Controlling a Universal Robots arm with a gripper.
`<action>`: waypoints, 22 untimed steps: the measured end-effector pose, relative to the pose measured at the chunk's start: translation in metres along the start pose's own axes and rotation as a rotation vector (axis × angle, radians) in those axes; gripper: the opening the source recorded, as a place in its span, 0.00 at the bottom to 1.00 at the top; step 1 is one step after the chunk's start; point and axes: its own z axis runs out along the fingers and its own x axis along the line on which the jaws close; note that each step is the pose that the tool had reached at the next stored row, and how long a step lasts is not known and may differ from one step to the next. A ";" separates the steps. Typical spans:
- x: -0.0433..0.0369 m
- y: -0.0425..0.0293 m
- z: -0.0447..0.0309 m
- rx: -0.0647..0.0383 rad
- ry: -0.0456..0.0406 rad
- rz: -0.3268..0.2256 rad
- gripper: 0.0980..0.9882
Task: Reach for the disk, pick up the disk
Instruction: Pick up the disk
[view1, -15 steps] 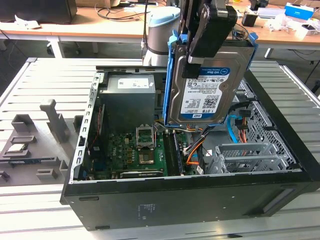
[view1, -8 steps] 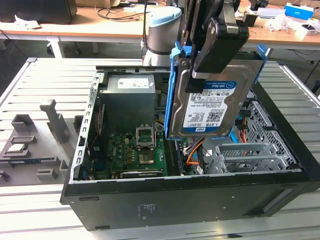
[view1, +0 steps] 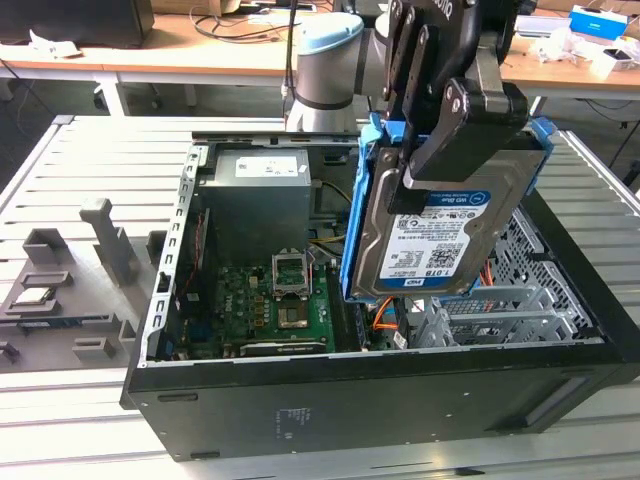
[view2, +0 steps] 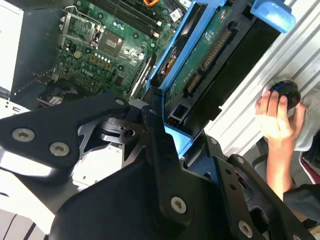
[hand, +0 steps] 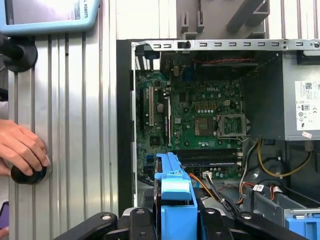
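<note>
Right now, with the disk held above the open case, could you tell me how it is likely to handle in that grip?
The disk looks rigid metal, so it should not flex. Probably heavy for its size. Hanging tilted from the gripper at its upper end, it might swing or slip.

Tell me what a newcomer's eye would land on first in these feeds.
First, the disk, clamped in the gripper and held up above the open computer case in the exterior view. Next, the green motherboard lying bare inside the case. A person's hand rests on a black knob on the metal table beside the case.
</note>
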 end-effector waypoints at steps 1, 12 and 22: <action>0.0000 -0.0027 0.0014 -0.001 0.0003 0.000 0.30; -0.0036 -0.0521 0.0073 -0.015 0.0005 0.000 0.30; -0.0096 -0.0819 0.0081 -0.023 0.0006 0.000 0.30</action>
